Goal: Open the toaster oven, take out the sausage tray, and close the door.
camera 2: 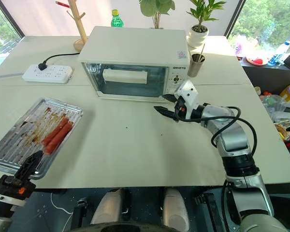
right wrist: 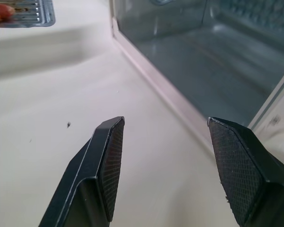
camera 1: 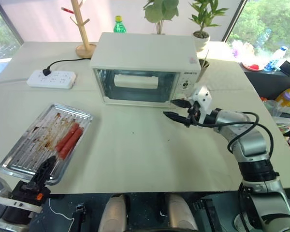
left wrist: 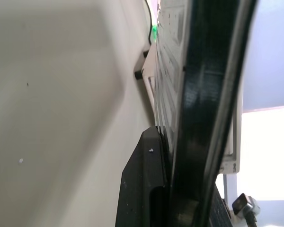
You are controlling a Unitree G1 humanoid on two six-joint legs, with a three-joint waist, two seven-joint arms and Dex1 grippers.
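Left eye view gives us the sausage tray (camera 1: 47, 143) at the table's (camera 1: 150, 154) near left corner, our left gripper (camera 1: 47, 166) clamped on its near rim. Our right gripper (camera 1: 178, 109) hangs spread and empty before the toaster oven's (camera 1: 146, 67) right front corner, its door (camera 1: 137, 86) closed.

Pale counter (camera 1: 150, 154) carries oven (camera 1: 146, 67); tray (camera 1: 46, 142) at its left edge; power strip (camera 1: 51, 78); cup (camera 2: 197, 65); wooden stand (camera 1: 84, 48).
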